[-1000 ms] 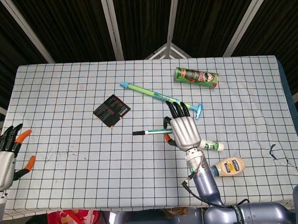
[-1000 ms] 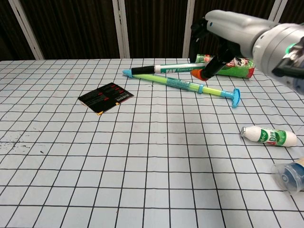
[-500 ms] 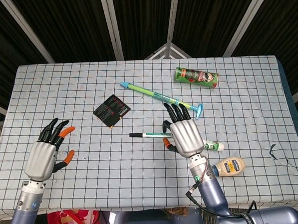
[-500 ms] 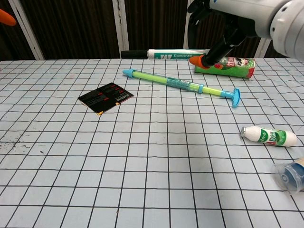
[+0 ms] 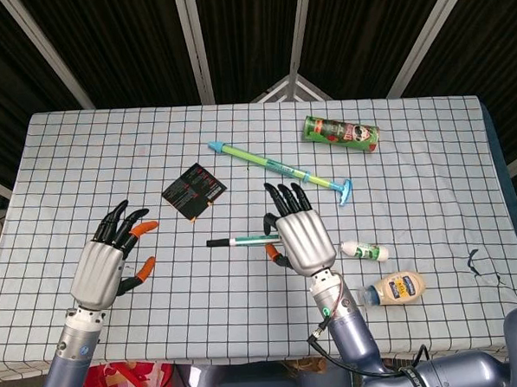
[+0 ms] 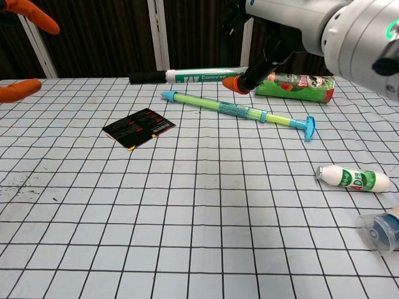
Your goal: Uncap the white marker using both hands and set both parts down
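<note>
The white marker has a black cap at its left end and lies level above the table. My right hand grips its right end, thumb and index finger pinching the barrel. My left hand hangs to the left of the marker with its fingers spread and nothing in it; a gap separates it from the cap. In the chest view only the orange fingertips of that hand show at the top left corner.
On the checked tablecloth lie a green-and-blue syringe-like toy, a black card, a green snack can, a small white bottle and a sauce bottle.
My left hand has come up from the table's left edge toward the middle. My right hand has carried the marker to the left, so the black cap now points closer to the left hand.
</note>
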You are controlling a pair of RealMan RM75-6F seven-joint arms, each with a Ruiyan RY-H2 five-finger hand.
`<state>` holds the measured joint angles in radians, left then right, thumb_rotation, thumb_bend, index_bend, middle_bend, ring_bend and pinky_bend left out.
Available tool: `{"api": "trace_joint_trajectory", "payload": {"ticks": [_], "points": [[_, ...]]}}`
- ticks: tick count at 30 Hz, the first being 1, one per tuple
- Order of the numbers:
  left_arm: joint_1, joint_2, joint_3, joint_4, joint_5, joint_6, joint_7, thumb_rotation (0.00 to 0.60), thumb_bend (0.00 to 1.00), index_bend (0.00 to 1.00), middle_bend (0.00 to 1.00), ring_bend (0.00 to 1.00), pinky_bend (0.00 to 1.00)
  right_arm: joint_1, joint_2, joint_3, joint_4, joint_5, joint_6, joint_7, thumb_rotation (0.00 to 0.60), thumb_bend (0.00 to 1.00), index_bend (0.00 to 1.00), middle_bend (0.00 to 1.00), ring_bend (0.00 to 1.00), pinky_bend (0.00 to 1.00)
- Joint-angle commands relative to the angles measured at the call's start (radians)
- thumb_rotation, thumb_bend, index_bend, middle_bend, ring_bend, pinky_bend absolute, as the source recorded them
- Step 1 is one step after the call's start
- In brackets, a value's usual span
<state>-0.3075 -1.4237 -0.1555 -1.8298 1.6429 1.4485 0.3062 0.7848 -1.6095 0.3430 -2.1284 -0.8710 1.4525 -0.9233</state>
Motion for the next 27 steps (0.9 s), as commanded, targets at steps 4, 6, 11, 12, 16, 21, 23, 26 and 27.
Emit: {"api": "trace_joint_trajectory", "payload": {"ticks": [4, 6, 11, 12, 16, 21, 23, 26, 27], "points": [[-0.021, -0.028, -0.006, 0.02, -0.009, -0.015, -0.001, 0.6, 0.44, 0.3, 0.17, 0.0, 0.13, 0.016, -0.01, 0.008, 0.0, 0.005, 0.007, -0.003, 0.6, 0.46, 0.7, 0.07, 0.07, 0.04], [-0.029, -0.041, -0.008, 0.029, -0.011, -0.019, -0.003, 0.6, 0.44, 0.31, 0.18, 0.0, 0.13, 0.021, -0.013, 0.009, -0.001, 0.008, 0.009, -0.004, 0.6, 0.46, 0.7, 0.07, 0.07, 0.04], [-0.048, -0.077, -0.014, 0.061, -0.012, -0.024, -0.011, 0.6, 0.44, 0.32, 0.19, 0.0, 0.13, 0.03, -0.021, 0.008, 0.002, 0.017, 0.011, 0.001, 0.6, 0.46, 0.7, 0.07, 0.07, 0.04], [-0.053, -0.085, -0.015, 0.068, -0.011, -0.024, -0.016, 0.6, 0.44, 0.32, 0.19, 0.0, 0.13, 0.032, -0.022, 0.008, 0.002, 0.017, 0.011, 0.003, 0.6, 0.46, 0.7, 0.07, 0.07, 0.04], [-0.068, -0.119, -0.016, 0.098, 0.005, -0.017, -0.035, 0.6, 0.44, 0.35, 0.2, 0.0, 0.13, 0.036, -0.023, 0.007, 0.0, 0.017, 0.014, 0.008, 0.6, 0.46, 0.7, 0.07, 0.07, 0.04], [-0.087, -0.16, -0.015, 0.124, 0.02, -0.017, -0.033, 0.6, 0.44, 0.37, 0.22, 0.0, 0.13, 0.042, -0.024, 0.006, -0.003, 0.019, 0.018, 0.009, 0.6, 0.46, 0.7, 0.07, 0.07, 0.04], [-0.097, -0.179, -0.02, 0.135, 0.029, -0.011, -0.031, 0.6, 0.44, 0.39, 0.23, 0.0, 0.13, 0.044, -0.024, 0.005, -0.004, 0.02, 0.018, 0.012, 0.6, 0.46, 0.7, 0.07, 0.07, 0.04], [-0.109, -0.206, -0.026, 0.153, 0.042, -0.001, -0.029, 0.6, 0.44, 0.39, 0.23, 0.0, 0.13, 0.045, -0.023, 0.004, -0.006, 0.02, 0.02, 0.016, 0.6, 0.46, 0.7, 0.07, 0.07, 0.04], [-0.113, -0.213, -0.026, 0.157, 0.041, -0.004, -0.023, 0.6, 0.44, 0.4, 0.23, 0.0, 0.13, 0.045, -0.022, 0.003, -0.007, 0.021, 0.02, 0.019, 0.6, 0.46, 0.7, 0.07, 0.07, 0.04]]}}
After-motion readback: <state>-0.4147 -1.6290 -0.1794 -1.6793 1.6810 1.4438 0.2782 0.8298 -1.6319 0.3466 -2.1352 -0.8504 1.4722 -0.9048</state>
